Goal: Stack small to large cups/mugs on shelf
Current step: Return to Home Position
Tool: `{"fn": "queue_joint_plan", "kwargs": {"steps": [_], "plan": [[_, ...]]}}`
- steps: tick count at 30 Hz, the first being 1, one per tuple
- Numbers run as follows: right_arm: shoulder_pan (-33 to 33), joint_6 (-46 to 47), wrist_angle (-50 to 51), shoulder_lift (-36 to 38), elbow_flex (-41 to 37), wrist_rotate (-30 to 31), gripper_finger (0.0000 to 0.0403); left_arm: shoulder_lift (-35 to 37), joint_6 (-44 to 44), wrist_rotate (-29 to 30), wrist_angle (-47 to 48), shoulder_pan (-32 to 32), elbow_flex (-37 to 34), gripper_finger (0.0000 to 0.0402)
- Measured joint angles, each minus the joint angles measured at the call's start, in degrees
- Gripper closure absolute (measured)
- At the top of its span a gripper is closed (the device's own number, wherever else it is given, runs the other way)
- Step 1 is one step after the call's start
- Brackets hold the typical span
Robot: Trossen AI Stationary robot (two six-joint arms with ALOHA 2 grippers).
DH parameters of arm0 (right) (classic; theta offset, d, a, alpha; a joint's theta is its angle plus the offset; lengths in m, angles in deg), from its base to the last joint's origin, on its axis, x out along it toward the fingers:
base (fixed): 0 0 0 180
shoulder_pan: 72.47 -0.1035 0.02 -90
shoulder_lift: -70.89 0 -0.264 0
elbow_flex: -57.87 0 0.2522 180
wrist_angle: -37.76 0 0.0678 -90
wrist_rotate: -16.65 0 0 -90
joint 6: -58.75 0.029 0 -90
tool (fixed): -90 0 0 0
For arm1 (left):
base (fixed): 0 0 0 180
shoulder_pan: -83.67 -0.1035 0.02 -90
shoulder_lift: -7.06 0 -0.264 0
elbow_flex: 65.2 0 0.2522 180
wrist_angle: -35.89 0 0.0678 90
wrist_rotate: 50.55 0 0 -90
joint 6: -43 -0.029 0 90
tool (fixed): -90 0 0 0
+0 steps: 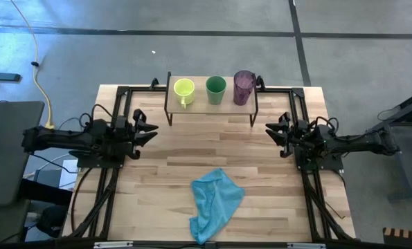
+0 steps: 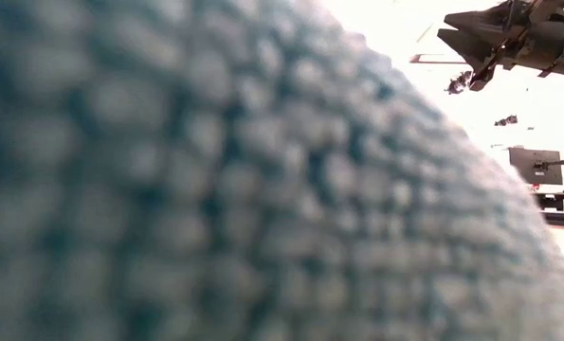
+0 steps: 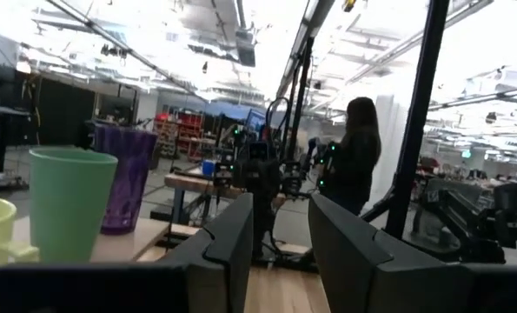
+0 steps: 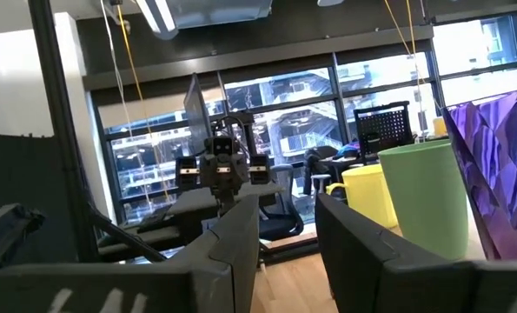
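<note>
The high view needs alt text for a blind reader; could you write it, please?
On the shelf stand a yellow mug, green cup and purple cup, left to right. The left gripper and right gripper wait open at the sides of the table; a blue cloth lies in front.

One yellow-green mug (image 1: 183, 88), one green cup (image 1: 215, 88), one purple cup (image 1: 244, 86), one shelf (image 1: 199, 104), one blue cloth (image 1: 216, 204), one bench (image 1: 268, 183).

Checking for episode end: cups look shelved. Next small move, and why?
Probably just finish homing, touching nothing. The yellow mug, green cup and purple cup stand in a row on the shelf; the left hand and right hand are open, empty and clear of it.
</note>
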Motion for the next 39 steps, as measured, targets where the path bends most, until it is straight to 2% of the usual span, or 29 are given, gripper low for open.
{"fn": "queue_joint_plan", "kwargs": {"steps": [11, 32, 39], "plan": [[0.0, 0.0, 0.0, 0.0, 0.0, 0.0, 0.0295, 6.6, -1.9, 2.6, 6.0, 0.0, 0.0, 0.0298], [0.0, -1.6, 0.0, 0.0, 0.0, 0.1, 0.0295, 22.0, -2.9, 2.8, 18.3, 0.0, 0.0, 0.0298], [0.0, -1.6, 0.0, 0.0, 0.0, 0.2, 0.0295, 22.2, -2.6, 2.8, 19.2, 0.0, 0.0, 0.0298]]}}
